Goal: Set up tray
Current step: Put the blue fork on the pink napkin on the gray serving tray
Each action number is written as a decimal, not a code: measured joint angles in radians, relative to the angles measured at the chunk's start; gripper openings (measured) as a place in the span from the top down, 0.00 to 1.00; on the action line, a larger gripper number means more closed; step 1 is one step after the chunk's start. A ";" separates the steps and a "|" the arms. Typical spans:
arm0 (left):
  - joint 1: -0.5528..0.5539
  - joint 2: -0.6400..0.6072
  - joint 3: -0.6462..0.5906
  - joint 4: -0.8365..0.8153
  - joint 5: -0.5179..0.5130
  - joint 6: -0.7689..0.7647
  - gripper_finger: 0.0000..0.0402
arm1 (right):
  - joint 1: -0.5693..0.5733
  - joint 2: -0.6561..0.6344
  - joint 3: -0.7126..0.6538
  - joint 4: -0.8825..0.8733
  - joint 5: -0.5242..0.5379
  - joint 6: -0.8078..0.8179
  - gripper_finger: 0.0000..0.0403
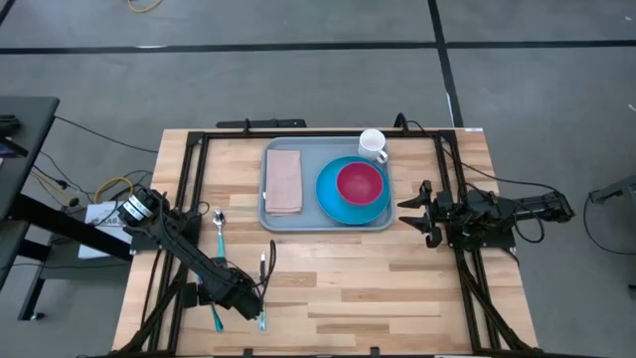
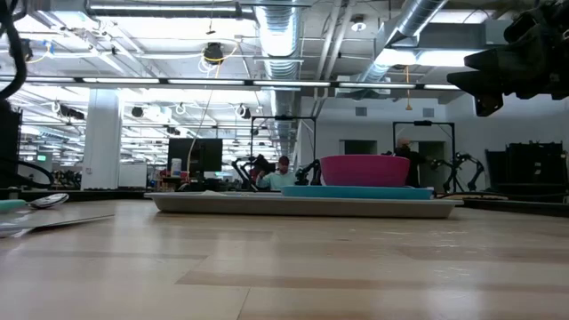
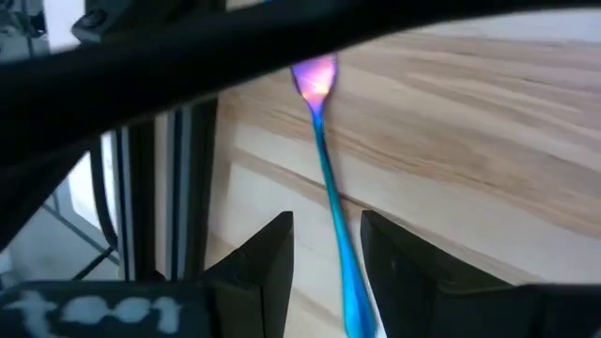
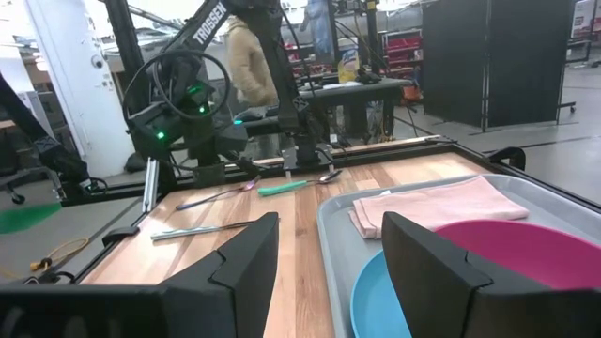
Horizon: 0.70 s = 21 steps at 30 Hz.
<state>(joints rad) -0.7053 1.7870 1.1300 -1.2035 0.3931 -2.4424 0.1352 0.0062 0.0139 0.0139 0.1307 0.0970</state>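
Wood table: grey-blue rimmed tray; left tool above utensil, right tool wide.

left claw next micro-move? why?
Probably lower the left claw to the blue-handled utensil: its handle lies below the open fingers, flat on the table. The tray already holds napkin, plate and bowl, but no cutlery.

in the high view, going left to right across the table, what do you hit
left gripper by the cutlery → napkin on the tray → blue plate holding the pink bowl → right gripper
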 joint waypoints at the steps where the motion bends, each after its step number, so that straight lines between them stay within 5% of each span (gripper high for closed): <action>1: -0.001 0.000 -0.003 0.001 0.002 0.000 0.71 | 0.000 0.000 0.000 0.000 0.000 0.000 0.55; 4: -0.010 0.000 0.000 0.012 -0.039 0.078 0.71 | 0.000 0.000 0.000 0.000 0.000 0.000 0.55; 8: -0.012 0.000 0.016 0.014 -0.058 0.378 0.71 | 0.000 0.000 0.000 0.000 0.000 0.000 0.55; 15: -0.076 0.000 0.017 -0.097 -0.045 1.195 0.71 | 0.000 0.000 0.000 0.000 0.000 0.000 0.55; 21: -0.230 -0.001 0.014 -0.128 -0.175 1.750 0.71 | 0.000 0.000 0.000 0.000 0.000 0.000 0.55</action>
<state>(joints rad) -0.9354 1.7863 1.1444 -1.3319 0.2185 -0.6924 0.1351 0.0060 0.0139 0.0139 0.1307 0.0967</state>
